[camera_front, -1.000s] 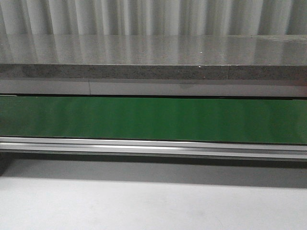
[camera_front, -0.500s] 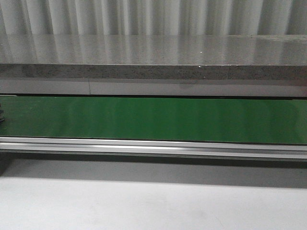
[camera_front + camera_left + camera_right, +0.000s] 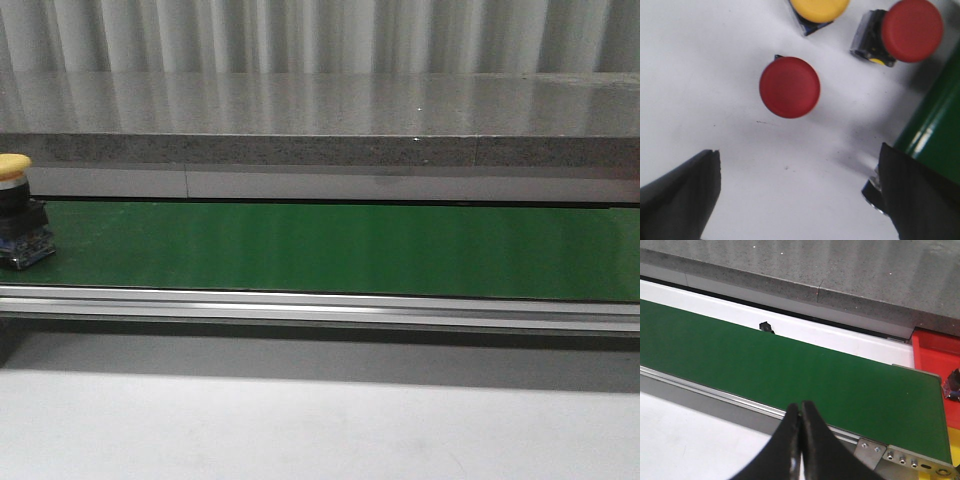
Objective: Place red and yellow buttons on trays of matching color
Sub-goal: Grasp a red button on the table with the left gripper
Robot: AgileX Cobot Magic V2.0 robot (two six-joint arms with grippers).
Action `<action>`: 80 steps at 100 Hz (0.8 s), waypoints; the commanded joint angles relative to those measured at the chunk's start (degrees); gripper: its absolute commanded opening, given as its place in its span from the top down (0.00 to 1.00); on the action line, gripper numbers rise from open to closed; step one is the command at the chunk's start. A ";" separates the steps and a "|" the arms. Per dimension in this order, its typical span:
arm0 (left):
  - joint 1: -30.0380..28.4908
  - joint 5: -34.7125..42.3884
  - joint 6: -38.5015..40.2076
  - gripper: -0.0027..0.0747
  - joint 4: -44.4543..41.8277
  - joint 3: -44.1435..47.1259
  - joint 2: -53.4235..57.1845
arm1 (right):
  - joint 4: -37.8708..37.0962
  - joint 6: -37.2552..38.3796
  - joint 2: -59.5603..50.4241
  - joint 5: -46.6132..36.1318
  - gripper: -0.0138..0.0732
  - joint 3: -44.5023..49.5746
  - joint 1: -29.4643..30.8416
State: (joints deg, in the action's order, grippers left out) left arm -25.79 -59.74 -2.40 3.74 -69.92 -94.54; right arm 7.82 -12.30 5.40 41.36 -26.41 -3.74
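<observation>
Since the earlier frames, in which the green conveyor belt (image 3: 330, 248) ran bare across the front view, a yellow-capped push button (image 3: 18, 212) had come into sight at the far left end of the belt, standing upright on its dark base with a blue part at its foot. No arm showed in the front view. In the left wrist view the left gripper (image 3: 800, 192) hung with its jaws spread wide and holding nothing, above a white surface on which three more buttons lay: a red button (image 3: 789, 87) nearest the gap between the fingers, a second red button (image 3: 911, 30) standing upright close to the belt edge, and another yellow button (image 3: 819, 8) cut off at the frame edge. In the right wrist view the right gripper (image 3: 800, 442) was pressed closed with nothing between its fingers, poised over the near rail of the belt; a red tray (image 3: 936, 352) sat just beyond the right end of the belt, with a small dark item, not identifiable, at its edge. The edge of a yellow tray was in view. In my judgement the task was under way, with one button already set on the belt: the yellow button on the belt had not reached the right arm. The next move would call for one arm to open over that button, close around its cap and carry it to a yellow tray.
</observation>
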 commanded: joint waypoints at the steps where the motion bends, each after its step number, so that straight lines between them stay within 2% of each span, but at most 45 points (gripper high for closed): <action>1: -0.79 2.50 0.82 0.17 0.75 -1.21 -0.02 | -0.17 -0.24 0.85 -4.15 0.92 -1.41 0.03; 51: -0.73 13.00 0.82 0.19 3.69 -1.21 -8.51 | -0.17 -0.24 0.85 -4.15 0.92 -1.41 0.03; 61: -0.73 13.52 0.82 0.31 3.69 -1.21 -8.51 | -0.17 -0.24 0.85 -4.15 0.92 -1.41 0.03; 62: -0.73 13.52 0.82 0.35 3.69 -1.21 -8.51 | -0.17 -0.24 0.85 -4.15 0.92 -1.41 0.03; 80: -0.73 13.52 0.82 0.67 3.69 -1.21 -8.51 | -0.17 -0.24 0.85 -4.15 0.92 -1.41 0.03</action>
State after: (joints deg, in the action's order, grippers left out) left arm -26.58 -47.39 -2.18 6.49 -69.92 -105.66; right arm 7.82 -12.30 5.40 41.36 -26.41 -3.74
